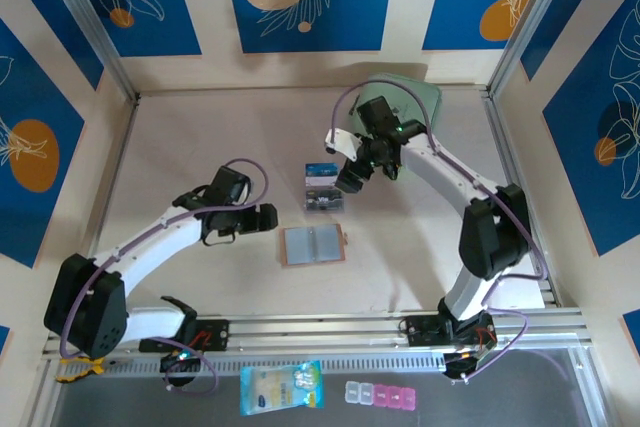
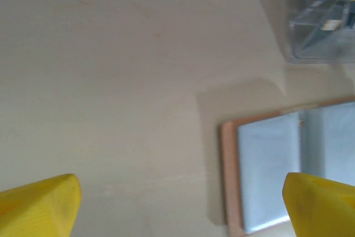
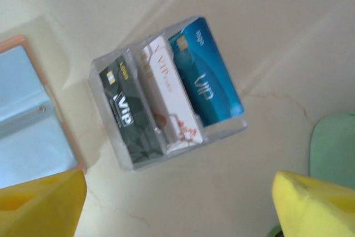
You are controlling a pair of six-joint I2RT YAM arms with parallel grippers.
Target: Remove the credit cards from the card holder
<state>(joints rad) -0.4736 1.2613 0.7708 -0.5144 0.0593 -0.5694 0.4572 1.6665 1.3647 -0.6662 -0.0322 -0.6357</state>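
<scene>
the left claw [image 2: 180, 206] is seen spread wide and empty, the opened card holder [image 2: 266, 170] laid on the bench [image 2: 111, 81] just beside it. the right claw [image 3: 177, 206], likewise empty, is spread above the credit cards [image 3: 208, 81], seemingly slotted in a clear tray [image 3: 224, 130].

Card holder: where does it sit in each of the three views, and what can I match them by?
Top external: the card holder lies open just below picture centre.
Left wrist: the card holder is at lower right, running off the edge.
Right wrist: the card holder is at the left edge, cut off.
Shared landmark: the clear card box close beside it.
</scene>
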